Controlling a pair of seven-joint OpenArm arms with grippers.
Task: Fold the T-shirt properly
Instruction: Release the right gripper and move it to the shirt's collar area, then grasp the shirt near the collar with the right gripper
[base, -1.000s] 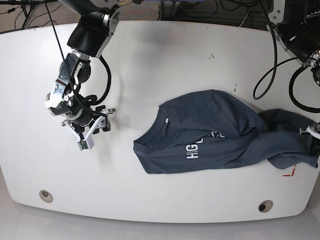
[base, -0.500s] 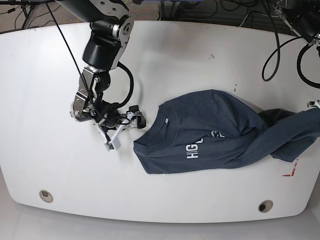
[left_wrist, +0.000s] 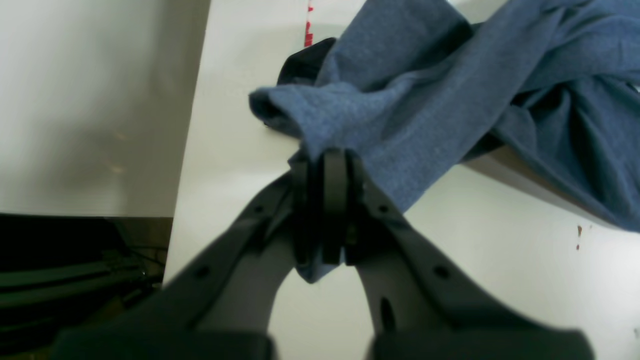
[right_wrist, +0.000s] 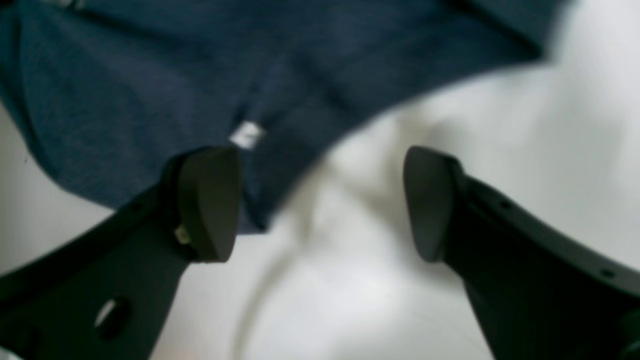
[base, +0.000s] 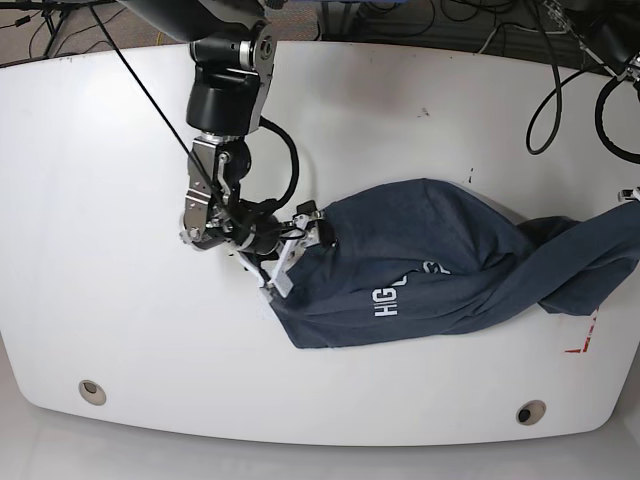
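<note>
The dark navy T-shirt (base: 440, 270) lies rumpled right of the table's middle, with white lettering (base: 400, 290) facing up. In the base view my right gripper (base: 297, 250) is at the shirt's left collar edge. In the right wrist view it (right_wrist: 320, 200) stands open, its fingers low over the table; the shirt's edge (right_wrist: 150, 75) and small white tag (right_wrist: 246, 134) sit just beyond the left finger (right_wrist: 207, 200). My left gripper (left_wrist: 325, 165) is shut on a fold of the T-shirt (left_wrist: 425, 100) near the table's edge, holding that end stretched toward the base view's right border.
The white table (base: 120, 300) has two round holes near its front edge (base: 92, 391) (base: 531, 412) and a red mark (base: 580, 345) by the shirt. Black cables (base: 545, 110) hang at the back right. Just right of my left gripper the table's edge (left_wrist: 185, 150) drops off.
My right arm has swung right across the table to the shirt's collar edge, its jaws spreading wider on the way. The left gripper has drawn its end of the shirt farther right.
</note>
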